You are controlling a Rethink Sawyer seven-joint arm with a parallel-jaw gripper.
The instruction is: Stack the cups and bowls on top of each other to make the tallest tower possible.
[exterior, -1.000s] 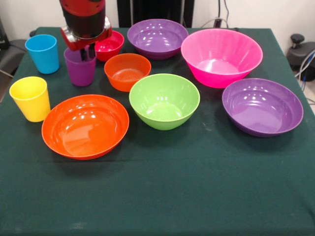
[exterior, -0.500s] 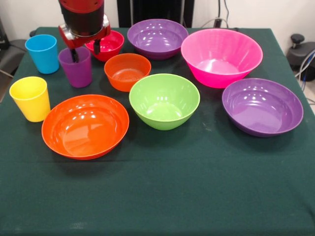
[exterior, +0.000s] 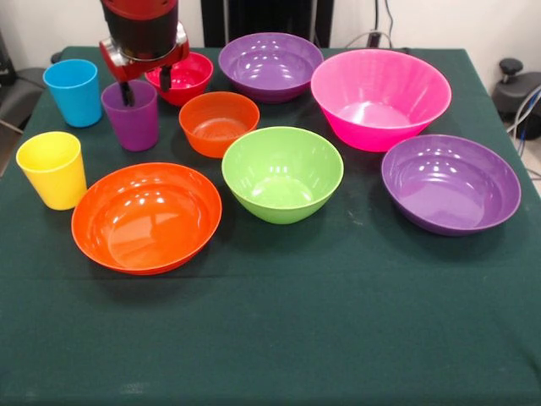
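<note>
Purple cup stands upright, mouth up, under gripper.

The arm's last segment was a glossy red drum above a wider black cylindrical band. Below the band sat a flat red plate with rounded corners, tilted slightly. From that plate hung the end effector, two short, thin black fingers set apart, one at each end of the plate. No cables or markings showed.
</note>
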